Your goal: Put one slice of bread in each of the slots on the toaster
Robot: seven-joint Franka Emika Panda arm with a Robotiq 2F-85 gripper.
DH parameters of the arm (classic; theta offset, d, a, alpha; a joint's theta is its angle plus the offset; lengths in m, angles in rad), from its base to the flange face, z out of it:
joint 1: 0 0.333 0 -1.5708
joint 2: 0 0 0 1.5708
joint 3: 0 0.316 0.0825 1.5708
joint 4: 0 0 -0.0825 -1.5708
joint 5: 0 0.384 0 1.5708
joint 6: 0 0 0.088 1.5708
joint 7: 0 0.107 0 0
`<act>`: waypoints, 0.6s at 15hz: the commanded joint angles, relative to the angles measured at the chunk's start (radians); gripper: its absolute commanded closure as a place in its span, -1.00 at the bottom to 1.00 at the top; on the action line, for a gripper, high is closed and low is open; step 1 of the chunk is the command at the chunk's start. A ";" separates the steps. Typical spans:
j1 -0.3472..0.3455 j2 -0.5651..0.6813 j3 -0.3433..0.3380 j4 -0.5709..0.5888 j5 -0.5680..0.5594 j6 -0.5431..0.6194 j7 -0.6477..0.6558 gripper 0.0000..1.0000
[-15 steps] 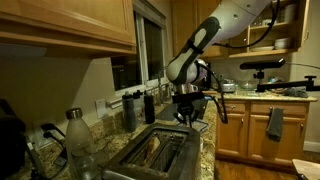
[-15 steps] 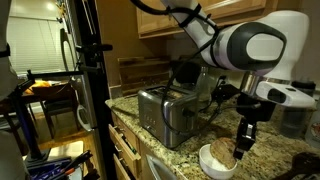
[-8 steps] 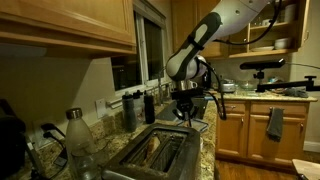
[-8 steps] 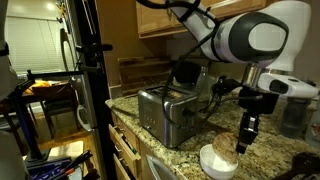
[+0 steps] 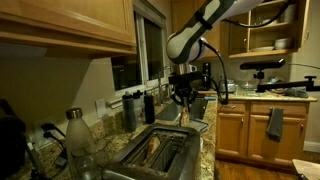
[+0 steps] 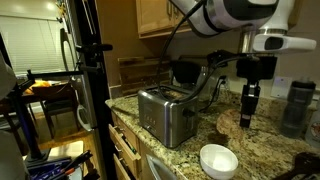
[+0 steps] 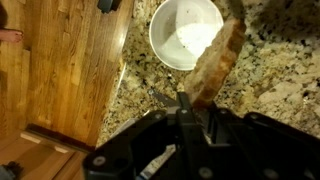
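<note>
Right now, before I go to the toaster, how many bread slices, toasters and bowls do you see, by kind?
slice of bread: 2, this one in the gripper, another in a toaster slot
toaster: 1
white bowl: at least 2
total: at least 5

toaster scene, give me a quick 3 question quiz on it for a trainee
1. What does the gripper hold?
A. a slice of bread
B. a mug
C. a sponge
2. True or false: in the wrist view, the white bowl has bread lying in it.
3. Fill the gap: in an exterior view, the held slice hangs beside the toaster, not above its slots, over the ___.

Key
1. A
2. False, the bowl is empty.
3. countertop
</note>
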 commanded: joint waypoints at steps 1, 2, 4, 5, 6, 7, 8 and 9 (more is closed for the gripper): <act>0.019 -0.103 0.010 -0.056 -0.061 -0.053 0.075 0.80; 0.022 -0.119 0.017 -0.058 -0.076 -0.066 0.093 0.80; 0.027 -0.151 0.029 -0.063 -0.100 -0.088 0.121 0.80; 0.029 -0.169 0.038 -0.067 -0.111 -0.099 0.138 0.80; 0.032 -0.187 0.048 -0.068 -0.121 -0.111 0.153 0.80; 0.035 -0.202 0.058 -0.068 -0.132 -0.122 0.170 0.80; 0.040 -0.217 0.070 -0.068 -0.143 -0.136 0.187 0.80; 0.043 -0.231 0.083 -0.067 -0.150 -0.149 0.200 0.80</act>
